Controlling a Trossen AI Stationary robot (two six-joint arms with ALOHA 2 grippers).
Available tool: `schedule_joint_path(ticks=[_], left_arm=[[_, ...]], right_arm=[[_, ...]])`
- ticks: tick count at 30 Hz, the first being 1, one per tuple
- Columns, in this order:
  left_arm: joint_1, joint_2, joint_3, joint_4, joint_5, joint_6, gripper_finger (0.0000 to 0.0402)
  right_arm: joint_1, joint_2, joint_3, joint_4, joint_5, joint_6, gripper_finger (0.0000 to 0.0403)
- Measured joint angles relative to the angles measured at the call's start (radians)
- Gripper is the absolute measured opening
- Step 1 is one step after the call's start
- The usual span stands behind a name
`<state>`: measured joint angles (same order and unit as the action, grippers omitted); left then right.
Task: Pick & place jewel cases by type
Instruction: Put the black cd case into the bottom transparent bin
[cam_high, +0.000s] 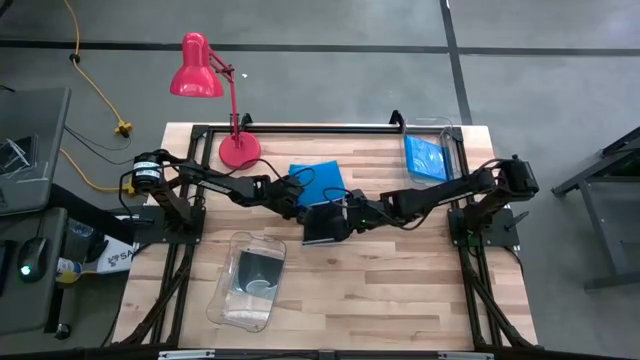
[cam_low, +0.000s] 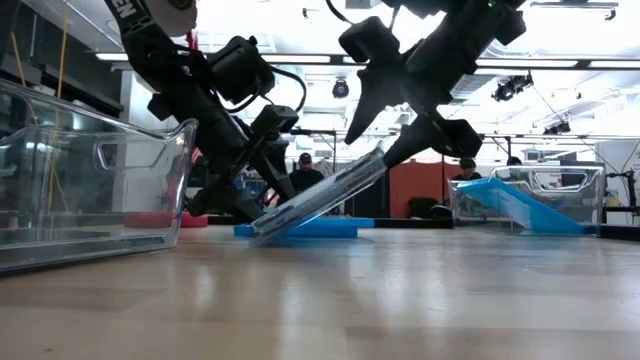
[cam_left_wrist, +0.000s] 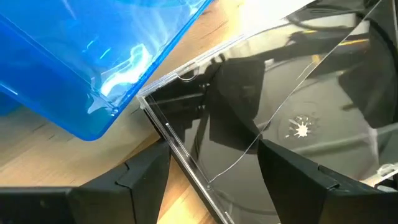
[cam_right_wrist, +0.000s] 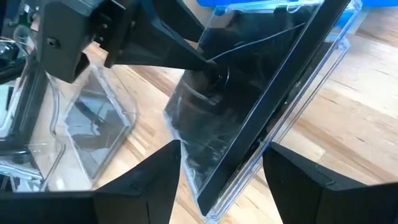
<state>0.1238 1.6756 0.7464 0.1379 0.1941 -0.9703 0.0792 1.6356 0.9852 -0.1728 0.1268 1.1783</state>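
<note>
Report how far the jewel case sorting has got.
Done: a blue case leans in the clear bin at the right, and a dark case lies in the near-left bin. In hand: both tools, left and right, meet at a dark case tilted up on one edge at table centre. Left: that case, plus the blue case flat on the table beside it.

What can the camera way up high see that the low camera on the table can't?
Only the high view shows the whole red desk lamp and the dark jewel case lying in the near clear plastic bin. Only the low view shows that the dark clear-lidded jewel case is tilted, one edge on the wooden table, and people behind. Both show the flat blue jewel case and both grippers at the dark case.
</note>
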Motion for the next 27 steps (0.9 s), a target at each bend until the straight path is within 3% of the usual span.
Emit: schedule_joint_path(ticks=[17, 21, 27], left_arm=[[0.0, 0.001, 0.001, 0.006, -0.002, -0.002, 0.0239], [0.0, 0.002, 0.001, 0.008, -0.001, 0.002, 0.0239], [0.0, 0.002, 0.001, 0.008, 0.001, 0.005, 0.0239]], right_arm=[[-0.001, -0.025, 0.0, 0.001, 0.063, -0.004, 0.0205], [-0.002, -0.03, 0.0, -0.015, 0.071, -0.004, 0.0174], [-0.002, -0.03, 0.0, -0.03, 0.066, -0.016, 0.0096]])
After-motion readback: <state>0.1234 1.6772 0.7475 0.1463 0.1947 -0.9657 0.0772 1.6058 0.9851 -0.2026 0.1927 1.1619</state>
